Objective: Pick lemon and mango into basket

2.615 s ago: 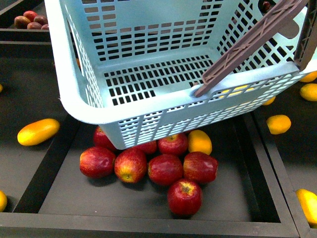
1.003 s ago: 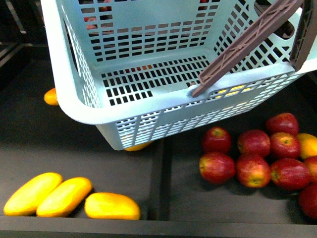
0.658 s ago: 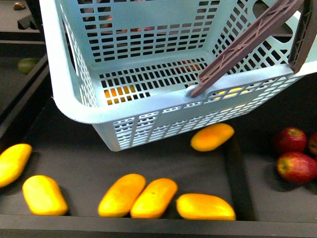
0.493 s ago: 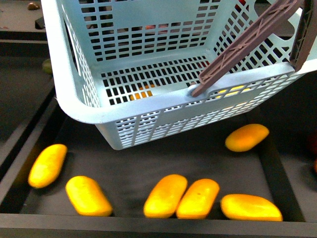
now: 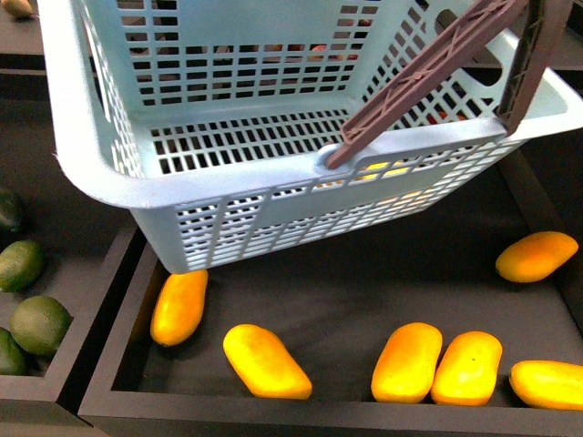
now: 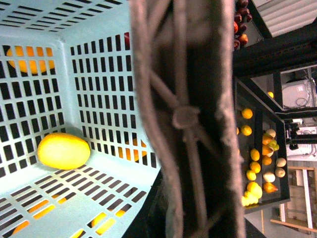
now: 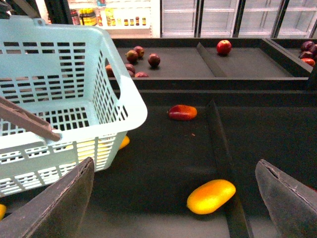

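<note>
Basket [image 5: 273,196] up in the air, tilted, over a black tray [image 5: 346,291]; brown handle [image 5: 414,77] swung across its open top. Inside, seen from the left wrist, one lemon [image 6: 63,150] on the slotted floor, against a side wall. Left end effector not made out behind the blurred handle filling that view, but it must be clamped on the handle, since the basket is held up. Right end effector [image 7: 174,163] spread wide, holding nothing, fingers [image 7: 64,203] far apart, above the tray and beside the basket. Between those fingers in the right wrist view, one mango [image 7: 211,196] close to the tray's divider [image 7: 220,144], well apart from the basket. In the front view, five more mangoes [image 5: 266,360] along the tray's near side: one partly under the basket's corner, one near it, a touching pair, one cut off by the frame. Green fruit [image 5: 39,324] in the next tray to the left. Further back, a reddish mango [image 7: 182,112] and dark red apples [image 7: 224,47] in the far trays.
</note>
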Robot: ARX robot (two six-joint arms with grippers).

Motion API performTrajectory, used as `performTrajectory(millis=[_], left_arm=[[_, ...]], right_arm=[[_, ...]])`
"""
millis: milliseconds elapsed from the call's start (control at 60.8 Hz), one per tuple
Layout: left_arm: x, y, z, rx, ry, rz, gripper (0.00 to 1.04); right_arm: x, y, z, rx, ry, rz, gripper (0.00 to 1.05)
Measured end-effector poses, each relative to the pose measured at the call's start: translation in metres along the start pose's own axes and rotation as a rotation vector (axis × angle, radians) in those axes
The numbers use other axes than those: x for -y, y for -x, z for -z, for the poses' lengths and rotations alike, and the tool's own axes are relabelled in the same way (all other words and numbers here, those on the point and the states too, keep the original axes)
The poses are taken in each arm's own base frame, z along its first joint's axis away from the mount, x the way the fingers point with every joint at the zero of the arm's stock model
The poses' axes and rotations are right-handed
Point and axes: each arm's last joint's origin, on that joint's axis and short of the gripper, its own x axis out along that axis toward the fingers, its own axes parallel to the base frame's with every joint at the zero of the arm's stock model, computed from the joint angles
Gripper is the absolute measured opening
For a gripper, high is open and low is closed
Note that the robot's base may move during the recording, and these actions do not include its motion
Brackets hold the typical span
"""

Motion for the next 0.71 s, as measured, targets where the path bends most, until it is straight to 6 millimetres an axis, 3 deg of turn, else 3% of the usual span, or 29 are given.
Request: performTrajectory(millis=[164, 280, 428, 707], left_arm=[[0.004, -0.001, 0.006, -0.026, -0.003, 0.017, 0.05], [0.006, -0.001, 0.008, -0.040, -0.002, 0.027, 0.05], [0.006, -0.001, 0.008, -0.033, 0.000, 0.022, 0.05], [0.003, -0.001, 0.005, -0.020, -0.002, 0.013, 0.05]], right_arm=[[0.013, -0.024, -0.009, -0.463, -0.173, 0.370, 0.96], [0.029, -0.051, -0.015, -0.487, -0.283, 0.435, 0.96], [0.055, -0.106, -0.020, -0.474, -0.385, 0.535, 0.96], [0.077, -0.210, 0.036, -0.673, -0.632, 0.697, 0.96]])
